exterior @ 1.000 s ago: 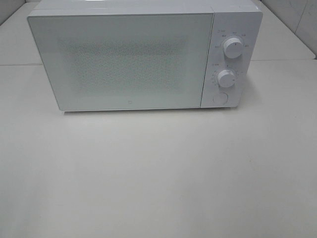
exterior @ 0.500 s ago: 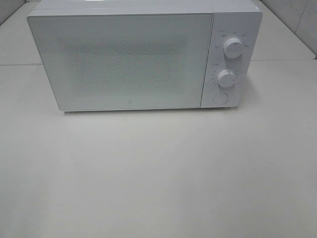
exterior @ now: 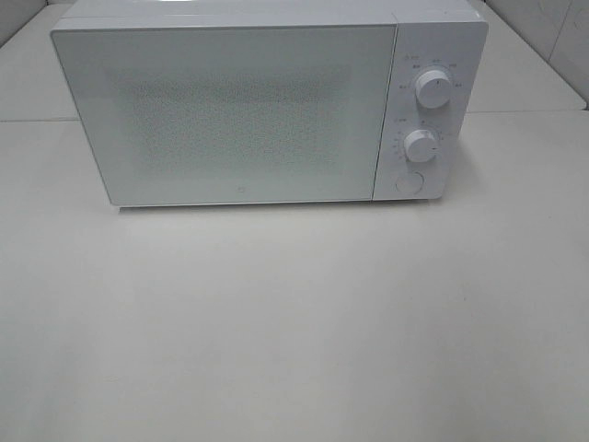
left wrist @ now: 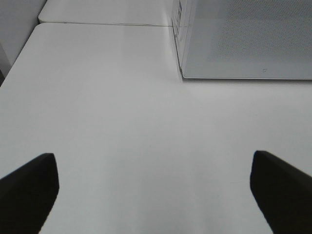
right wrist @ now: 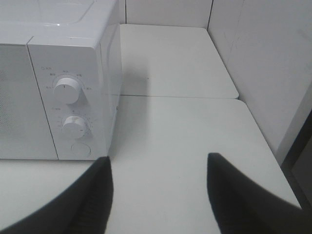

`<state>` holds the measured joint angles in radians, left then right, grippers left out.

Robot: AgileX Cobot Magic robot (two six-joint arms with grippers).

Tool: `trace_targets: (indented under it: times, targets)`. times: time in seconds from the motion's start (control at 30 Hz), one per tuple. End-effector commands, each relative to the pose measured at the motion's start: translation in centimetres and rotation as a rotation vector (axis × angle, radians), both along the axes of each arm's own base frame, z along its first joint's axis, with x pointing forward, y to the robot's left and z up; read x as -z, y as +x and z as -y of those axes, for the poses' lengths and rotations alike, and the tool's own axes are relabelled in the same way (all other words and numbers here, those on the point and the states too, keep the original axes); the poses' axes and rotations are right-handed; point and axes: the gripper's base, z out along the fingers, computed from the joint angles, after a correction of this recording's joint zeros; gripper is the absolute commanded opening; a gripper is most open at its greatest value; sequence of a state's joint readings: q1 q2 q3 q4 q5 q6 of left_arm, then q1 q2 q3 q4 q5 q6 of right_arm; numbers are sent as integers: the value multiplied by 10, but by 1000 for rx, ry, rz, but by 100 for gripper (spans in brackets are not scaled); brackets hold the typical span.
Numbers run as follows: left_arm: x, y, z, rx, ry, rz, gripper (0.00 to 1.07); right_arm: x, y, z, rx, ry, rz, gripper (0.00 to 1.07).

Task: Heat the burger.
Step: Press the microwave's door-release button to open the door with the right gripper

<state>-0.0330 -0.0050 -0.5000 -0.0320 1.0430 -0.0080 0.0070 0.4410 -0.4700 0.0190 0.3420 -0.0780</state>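
Exterior high showed me only the white box-shaped microwave [exterior: 230, 110], door shut, on the pale surface [exterior: 294, 322], the burger in no view, so with left jaws wide and empty and right jaws part-open and empty, I judged door-opening came next.

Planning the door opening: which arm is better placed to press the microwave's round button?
Probably right: the right fingers sit nearer the button; the left fingers face the door's far lower corner.
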Motion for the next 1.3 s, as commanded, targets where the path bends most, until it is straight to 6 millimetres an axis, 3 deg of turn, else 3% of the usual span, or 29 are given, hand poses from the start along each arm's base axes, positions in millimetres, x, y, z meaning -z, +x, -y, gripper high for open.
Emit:
trace_targets:
  times: [0.03,0.1,0.13,0.2,0.27,0.67,0.7,0.87,0.93,1.03,1.3]
  targets:
    - [0,-2,0,-3,-7,22,100,1,13,0,0,-2,49,49]
    - [0,-2,0,-3,-7,22,100,4,29,0,4,-2,99,33]
    - [0,-2,0,-3,-7,22,100,4,29,0,4,-2,99,33]
    - [0,-2,0,-3,-7,22,100,8,45,0,5,-13,163,3]
    - [0,-2,0,-3,-7,22,100,8,49,0,5,-14,179,0]
    - [0,-2,0,-3,-7,22,100,31,96,0,-3,-31,184,0]
    - [0,-2,0,-3,-7,22,100,39,107,0,-4,-31,182,0]
    - [0,-2,0,-3,-7,22,100,54,124,-2,-20,-38,173,0]
    - [0,-2,0,-3,-7,22,100,70,140,-4,-48,-57,182,0]
    - [0,-2,0,-3,-7,22,100,72,142,-4,-51,-57,186,0]
    - [0,-2,0,-3,-7,22,100,103,161,-5,-45,9,162,0]
